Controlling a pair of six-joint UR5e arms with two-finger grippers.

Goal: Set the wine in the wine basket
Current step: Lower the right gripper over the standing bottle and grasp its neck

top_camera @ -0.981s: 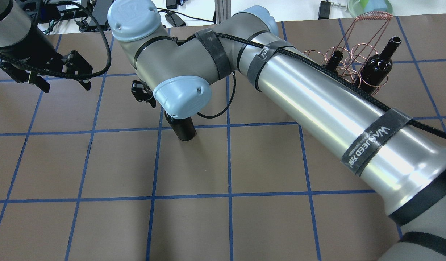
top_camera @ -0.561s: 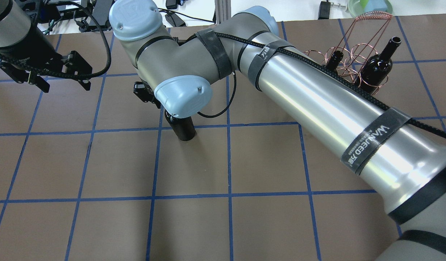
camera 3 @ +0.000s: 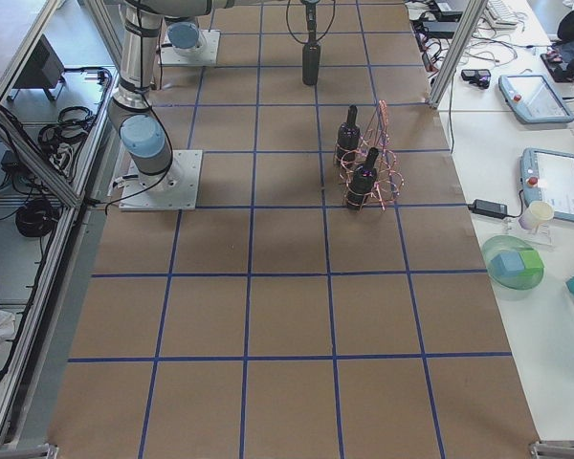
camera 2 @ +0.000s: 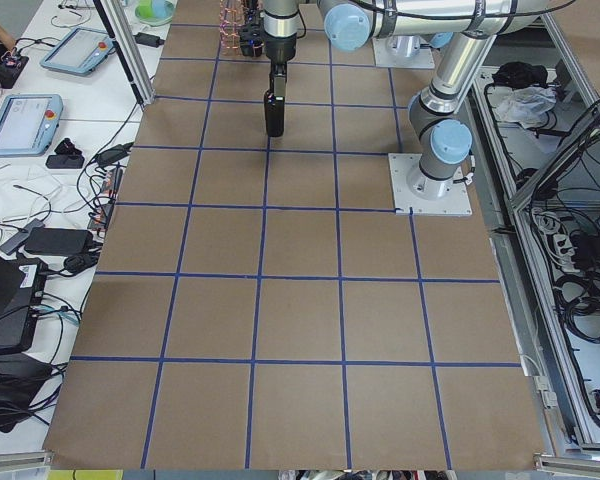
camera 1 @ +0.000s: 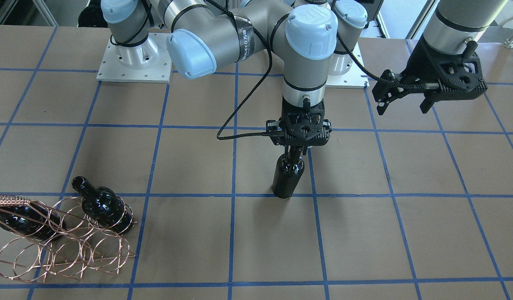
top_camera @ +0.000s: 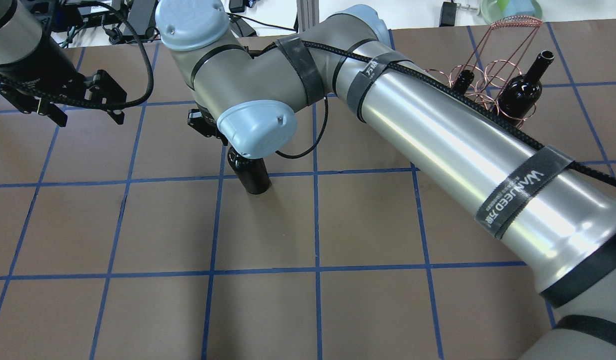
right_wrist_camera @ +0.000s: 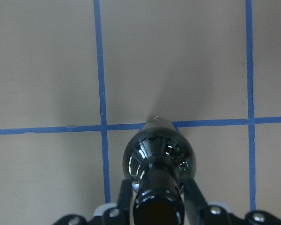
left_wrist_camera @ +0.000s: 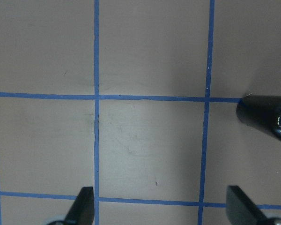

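Observation:
A glossy near-black wine bottle (camera 1: 287,177) stands upright at the table's middle, on a blue tape line. My right gripper (camera 1: 296,153) comes straight down over it and is closing around its slim neck. In the right wrist view the fingers (right_wrist_camera: 126,197) stand on both sides of the neck (right_wrist_camera: 157,187). The copper wire wine basket (camera 1: 68,250) sits at the table's corner with two more bottles (camera 1: 100,205) (camera 1: 25,221) in its rings. My left gripper (camera 1: 402,106) hangs open and empty off to the side, fingertips (left_wrist_camera: 84,206) wide apart.
In the overhead view my right arm's long silver link (top_camera: 453,150) crosses the table and hides part of the basket (top_camera: 488,75). Brown paper with blue tape grid lines (top_camera: 313,225) covers the table. Tablets and cables lie on side benches (camera 2: 40,110).
My right wrist has shifted slightly right and back, so more of the bottle's shoulder shows below it. The bottle's base has not moved. The left arm is still.

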